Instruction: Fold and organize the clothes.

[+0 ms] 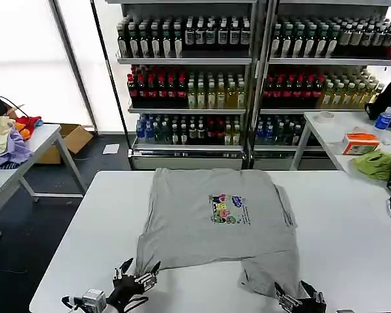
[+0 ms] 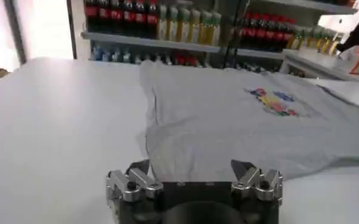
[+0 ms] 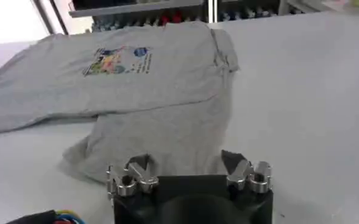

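A light grey T-shirt (image 1: 208,222) with a small multicoloured chest print (image 1: 227,208) lies on the white table (image 1: 78,241), partly folded, one flap hanging toward the near right. My left gripper (image 1: 138,272) stands open at the shirt's near-left corner, the cloth edge between its fingers; the left wrist view shows the shirt (image 2: 240,115) ahead of the left gripper (image 2: 191,169). My right gripper (image 1: 298,292) is open at the near-right flap; the right wrist view shows the shirt (image 3: 149,122) lying between and ahead of the right gripper (image 3: 185,163). Neither holds cloth.
Drink shelves (image 1: 247,72) stand behind the table. A side table at the left carries a pile of coloured clothes (image 1: 10,140). Another table at the right holds a green cloth (image 1: 375,163), an orange box (image 1: 360,142) and a water bottle (image 1: 383,119).
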{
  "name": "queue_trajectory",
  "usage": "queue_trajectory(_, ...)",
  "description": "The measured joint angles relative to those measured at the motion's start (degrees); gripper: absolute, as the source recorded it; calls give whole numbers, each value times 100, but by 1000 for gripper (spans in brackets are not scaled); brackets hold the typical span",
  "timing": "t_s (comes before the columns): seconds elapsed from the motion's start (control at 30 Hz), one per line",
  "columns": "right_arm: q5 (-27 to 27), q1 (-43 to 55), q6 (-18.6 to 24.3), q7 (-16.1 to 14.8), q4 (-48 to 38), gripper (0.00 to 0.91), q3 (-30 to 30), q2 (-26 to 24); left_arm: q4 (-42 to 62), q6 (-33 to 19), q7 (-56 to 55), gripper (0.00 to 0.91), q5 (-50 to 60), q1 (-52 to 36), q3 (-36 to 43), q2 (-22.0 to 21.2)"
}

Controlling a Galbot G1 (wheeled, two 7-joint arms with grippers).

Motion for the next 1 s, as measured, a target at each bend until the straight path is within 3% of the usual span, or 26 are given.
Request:
queue_trajectory(0.03, -11, -7, 11, -1, -8, 0, -22, 7, 21, -13, 0, 474, 16, 1, 3, -7)
queue_trajectory(0.07, -16, -14, 19, -4, -11, 0, -39, 13, 43, -30, 0, 302, 33, 8, 4, -14)
queue_trajectory(0.1, -20, -26, 29, -8, -12, 0, -54, 20, 67, -43, 0, 272, 48, 18, 5, -24)
queue_trajectory(0.13, -20, -36, 38, -14, -12, 0, -65, 23, 86, -55, 2, 181, 62, 26, 7, -33)
queue_trajectory(0.3, -21, -96, 89, -20, -32, 0, -90, 36, 195, -159, 3, 20, 171, 69, 34, -75)
queue_trajectory(1.0, 285, -542, 407, -245, 170, 0, 17, -85, 292, -581, -58, 10, 470, 275, 44, -244)
